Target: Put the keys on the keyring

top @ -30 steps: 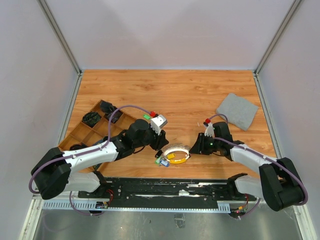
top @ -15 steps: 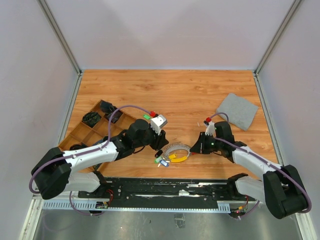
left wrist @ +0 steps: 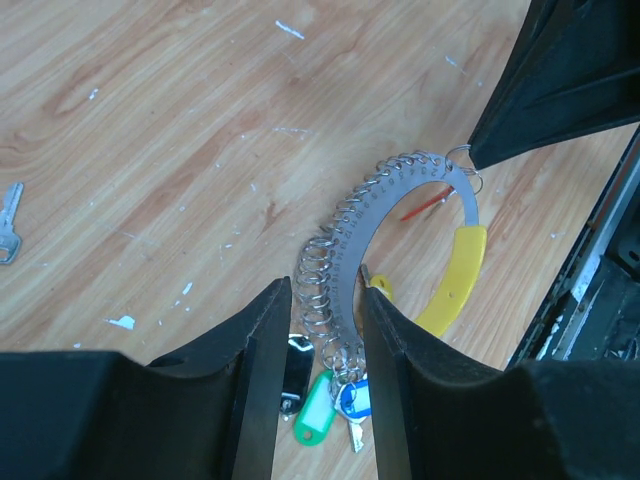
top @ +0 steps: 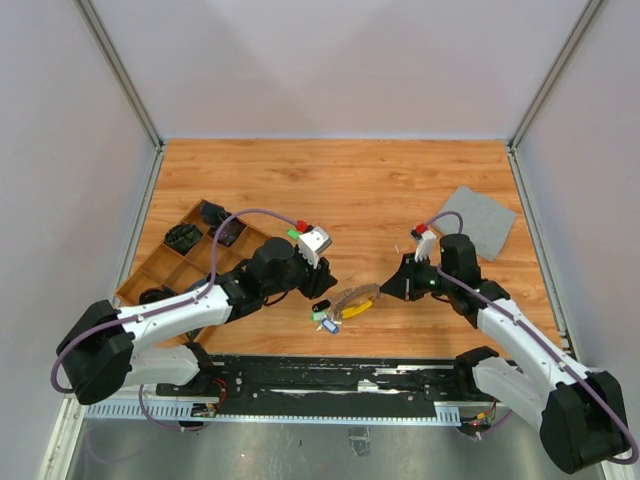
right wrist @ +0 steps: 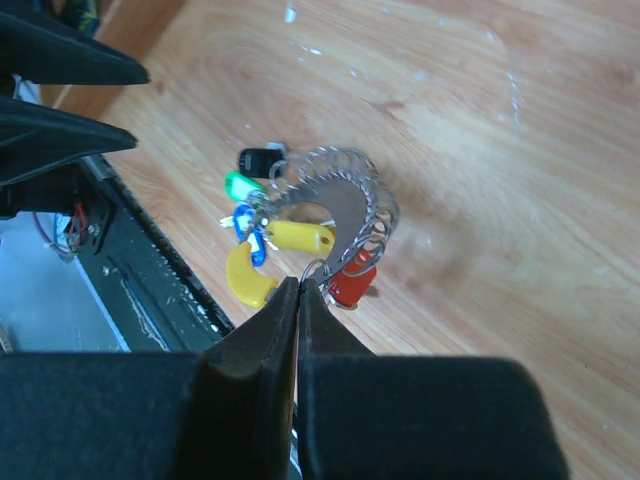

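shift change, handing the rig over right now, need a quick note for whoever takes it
Left gripper: jaws open, poised over the tag end of the keyring, holding nothing.
Right gripper: jaws shut on a small wire loop at the keyring's other end.
Done: several tagged keys hang on the keyring.
Left: one green-tagged silver key lies loose on the table, apart from the keyring, not yet threaded.
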Controlling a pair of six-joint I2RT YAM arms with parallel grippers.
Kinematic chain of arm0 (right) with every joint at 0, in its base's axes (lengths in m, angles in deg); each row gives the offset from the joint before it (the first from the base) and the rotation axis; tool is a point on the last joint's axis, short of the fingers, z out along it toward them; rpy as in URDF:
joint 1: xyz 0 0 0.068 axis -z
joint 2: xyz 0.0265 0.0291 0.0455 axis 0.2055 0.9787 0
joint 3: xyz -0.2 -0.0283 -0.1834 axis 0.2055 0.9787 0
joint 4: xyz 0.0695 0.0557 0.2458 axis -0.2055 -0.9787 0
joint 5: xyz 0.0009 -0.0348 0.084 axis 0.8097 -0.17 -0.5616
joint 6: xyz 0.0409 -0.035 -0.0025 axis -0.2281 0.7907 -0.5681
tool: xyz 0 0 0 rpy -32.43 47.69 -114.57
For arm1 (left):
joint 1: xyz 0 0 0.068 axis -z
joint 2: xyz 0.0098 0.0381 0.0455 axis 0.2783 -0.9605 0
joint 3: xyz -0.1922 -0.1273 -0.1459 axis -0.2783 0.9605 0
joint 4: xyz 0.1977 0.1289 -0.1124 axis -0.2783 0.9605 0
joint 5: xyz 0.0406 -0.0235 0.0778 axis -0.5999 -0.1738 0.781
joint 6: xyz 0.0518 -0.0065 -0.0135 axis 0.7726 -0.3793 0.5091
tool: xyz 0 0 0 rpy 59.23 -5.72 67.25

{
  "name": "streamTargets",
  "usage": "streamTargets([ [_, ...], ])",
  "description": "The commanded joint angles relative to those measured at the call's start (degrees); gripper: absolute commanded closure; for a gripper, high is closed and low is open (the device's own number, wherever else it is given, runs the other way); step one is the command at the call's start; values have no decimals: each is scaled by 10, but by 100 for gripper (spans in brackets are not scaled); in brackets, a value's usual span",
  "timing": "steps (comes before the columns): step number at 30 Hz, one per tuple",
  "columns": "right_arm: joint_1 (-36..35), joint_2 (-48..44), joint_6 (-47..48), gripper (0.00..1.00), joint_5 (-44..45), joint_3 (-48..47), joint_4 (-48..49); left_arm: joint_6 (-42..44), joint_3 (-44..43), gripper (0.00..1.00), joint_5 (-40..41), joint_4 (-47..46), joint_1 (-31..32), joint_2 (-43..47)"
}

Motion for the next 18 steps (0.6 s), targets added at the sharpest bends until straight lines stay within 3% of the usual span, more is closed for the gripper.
streamTargets([
  [1,9,-23,45,99,-57,-33,-19,3,-20,60,11,-6,-6,27],
  [11,9,-42,101,99,-151,-63,-14,2,-15,59,17,-7,-8,45],
  [18,2,-17,127,99,-141,-83,-75,1,-12,59,7,-12,-9,33],
])
